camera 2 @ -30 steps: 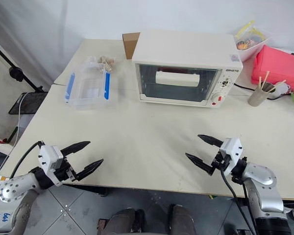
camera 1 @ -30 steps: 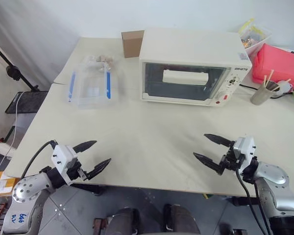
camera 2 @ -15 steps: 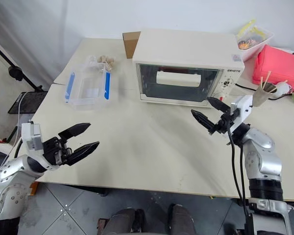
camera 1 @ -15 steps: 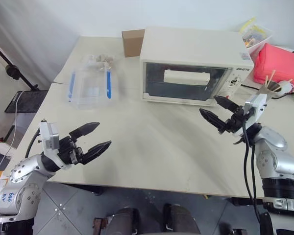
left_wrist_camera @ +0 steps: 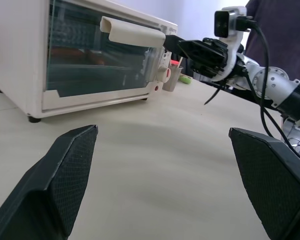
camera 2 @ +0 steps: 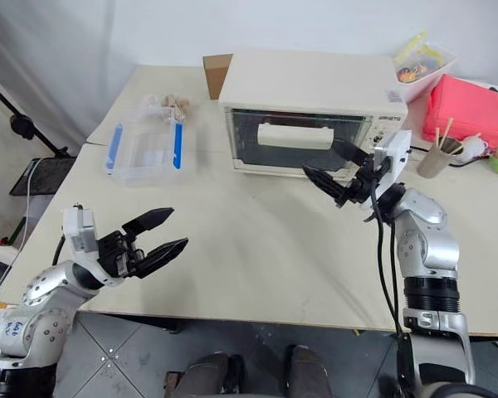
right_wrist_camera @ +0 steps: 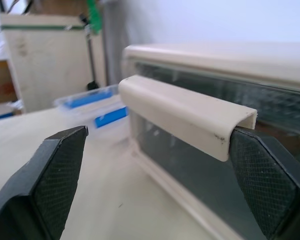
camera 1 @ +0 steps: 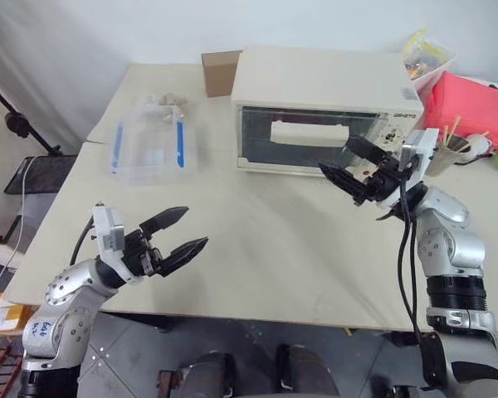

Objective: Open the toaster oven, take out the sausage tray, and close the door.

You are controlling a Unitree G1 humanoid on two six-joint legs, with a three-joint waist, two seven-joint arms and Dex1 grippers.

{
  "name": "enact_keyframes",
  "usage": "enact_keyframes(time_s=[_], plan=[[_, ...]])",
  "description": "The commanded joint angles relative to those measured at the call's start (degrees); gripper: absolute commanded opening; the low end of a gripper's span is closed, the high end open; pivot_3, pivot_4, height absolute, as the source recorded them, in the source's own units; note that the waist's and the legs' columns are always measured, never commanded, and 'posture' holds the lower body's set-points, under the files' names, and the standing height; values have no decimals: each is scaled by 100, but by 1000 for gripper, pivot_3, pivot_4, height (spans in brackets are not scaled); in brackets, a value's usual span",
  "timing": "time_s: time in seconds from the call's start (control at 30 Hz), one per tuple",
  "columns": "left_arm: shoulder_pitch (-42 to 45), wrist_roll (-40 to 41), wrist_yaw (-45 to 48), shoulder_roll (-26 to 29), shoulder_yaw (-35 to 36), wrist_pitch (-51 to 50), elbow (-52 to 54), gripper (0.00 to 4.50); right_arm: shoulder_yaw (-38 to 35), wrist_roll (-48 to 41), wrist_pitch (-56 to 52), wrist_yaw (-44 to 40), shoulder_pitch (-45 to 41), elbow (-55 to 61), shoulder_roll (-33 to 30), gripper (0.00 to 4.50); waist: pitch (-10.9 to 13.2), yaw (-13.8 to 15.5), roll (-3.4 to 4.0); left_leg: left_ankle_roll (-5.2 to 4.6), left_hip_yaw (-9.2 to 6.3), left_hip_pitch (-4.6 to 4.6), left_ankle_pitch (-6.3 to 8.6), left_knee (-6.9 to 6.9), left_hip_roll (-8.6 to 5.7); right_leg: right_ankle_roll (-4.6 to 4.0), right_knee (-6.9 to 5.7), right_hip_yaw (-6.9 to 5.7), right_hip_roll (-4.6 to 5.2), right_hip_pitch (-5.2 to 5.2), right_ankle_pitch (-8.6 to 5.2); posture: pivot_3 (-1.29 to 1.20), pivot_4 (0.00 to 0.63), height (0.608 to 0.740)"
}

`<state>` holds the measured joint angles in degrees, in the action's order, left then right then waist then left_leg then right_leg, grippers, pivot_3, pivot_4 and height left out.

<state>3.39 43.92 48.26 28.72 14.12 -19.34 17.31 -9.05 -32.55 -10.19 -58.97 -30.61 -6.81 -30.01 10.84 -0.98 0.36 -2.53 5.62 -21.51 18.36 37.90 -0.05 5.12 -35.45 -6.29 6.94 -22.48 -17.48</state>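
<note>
- Cream-white toaster oven [camera 1: 324, 108] sits at the far side of the bench [camera 1: 266, 249], its glass door [camera 1: 303, 141] shut; I can't make out the sausage tray behind it.
- My right hand [camera 1: 346, 168] is spread open and empty, just in front of the bar handle [camera 1: 309, 133], near its right end.
- That handle runs crosswise, left to right, so my fingers must straddle it from the front.
- My left hand [camera 1: 178, 234] is open too, well back at the near edge, much farther off.
</note>
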Motion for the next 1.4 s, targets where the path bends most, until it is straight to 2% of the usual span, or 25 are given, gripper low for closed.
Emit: enact_keyframes(time_s=[0.03, 0.07, 0.13, 0.2, 0.3, 0.4, 0.5, 0.7, 0.77, 0.93, 1.07, 1.17, 1.3, 1.4], plan=[[236, 101, -118, -52, 57, -91, -94, 4467, 220, 146, 476, -770, 325, 545, -272, 4500, 0, -27, 0, 0, 0, 0, 0, 0, 3, 0, 1, 0, -5, 1, 0, 0, 150, 740], [335, 137, -131, -43, 64, -162, -162, 4467, 269, 239, 652, -949, 475, 567, -356, 4500, 0, -40, -1, 0, 0, 0, 0, 0, 3, 0, 0, 0, -7, 1, 0, 0, 150, 740], [620, 657, -132, 226, 93, -1009, -335, 4467, 407, 566, 1209, -1336, 853, 491, -555, 4500, 2, -36, -4, 0, 0, 0, 0, 2, 5, 0, 0, 0, -12, 3, 0, 0, 150, 740], [836, 853, -38, 323, 160, -1240, -459, 4467, 459, 691, 1492, -1503, 1024, 418, -612, 4500, 3, -52, -4, 1, 1, 1, 0, 4, 10, 0, 0, 3, -16, 3, 0, 0, 150, 740], [1428, 811, -27, 368, 207, -1298, -915, 3915, 429, 815, 1867, -1483, 1080, 219, -517, 4500, 8, -57, -9, 1, 4, 2, -1, 6, 10, 0, -1, 7, -17, 3, 0, 0, 150, 740], [2412, 441, -39, 261, 61, -1036, -1700, 3009, 425, 979, 2214, -1434, 1062, -52, -452, 4500, 20, -15, -30, 7, 0, 3, -4, 18, 13, 0, -7, 4, -25, 4, 0, 0, 150, 740], [3398, -305, 93, -69, -467, -507, -2707, 2118, 444, 1029, 2376, -1391, 1005, -171, -392, 4500, 22, 52, -32, 12, 3, 4, -6, 22, 8, 0, -8, 8, -25, 7, 0, 0, 150, 740], [4525, -1111, 331, -734, -874, 230, -4367, 430, 478, 1104, 2519, -1300, 998, -199, -333, 4500, 31, 91, -48, 11, 12, 2, -6, 24, 6, 0, -10, 7, -35, 1, 0, 0, 150, 740], [4773, -1403, 515, -849, -982, 581, -4938, 44, 475, 1127, 2564, -1233, 1008, -195, -330, 4500, 36, 81, -56, 11, 13, -1, -7, 24, 14, 0, -9, -1, -43, -2, 0, 0, 150, 740], [5107, -1934, 886, -1113, -1147, 1300, -6028, 44, 352, 1146, 2586, -993, 1258, -9, -401, 4500, 41, 100, -65, 7, 28, 0, -10, 30, 15, 0, -12, -24, -43, -4, 0, 0, 150, 740], [5121, -2138, 1268, -1176, -1210, 1516, -6315, 44, -35, 1091, 2513, -651, 2051, 478, -565, 4500, 42, 157, -67, 6, 22, -1, -11, 31, 10, 0, -13, -16, -34, -2, 0, 0, 150, 740], [5058, -2357, 1517, -1168, -1308, 1754, -6462, 44, -513, 1066, 2481, -311, 2982, 836, -648, 4500, 44, 244, -69, 5, 20, -6, -10, 33, 9, 0, -10, -9, -34, -3, 0, 0, 150, 740], [4962, -2582, 1692, -1191, -1378, 1967, -6575, 44, -1100, 1478, 2735, 512, 3648, 896, -577, 4500, 46, 242, -74, 5, 24, -6, -10, 36, 4, 0, -6, 0, -30, 1, 0, 0, 150, 740], [4776, -2818, 1637, -1238, -1464, 2095, -6632, 44, -1646, 1728, 1859, 1645, 4064, 1421, -484, 4500, 46, 227, -74, 1, 29, 0, -12, 37, 1, 5, -7, 16, -21, 1, 3, 0, 150, 740]])
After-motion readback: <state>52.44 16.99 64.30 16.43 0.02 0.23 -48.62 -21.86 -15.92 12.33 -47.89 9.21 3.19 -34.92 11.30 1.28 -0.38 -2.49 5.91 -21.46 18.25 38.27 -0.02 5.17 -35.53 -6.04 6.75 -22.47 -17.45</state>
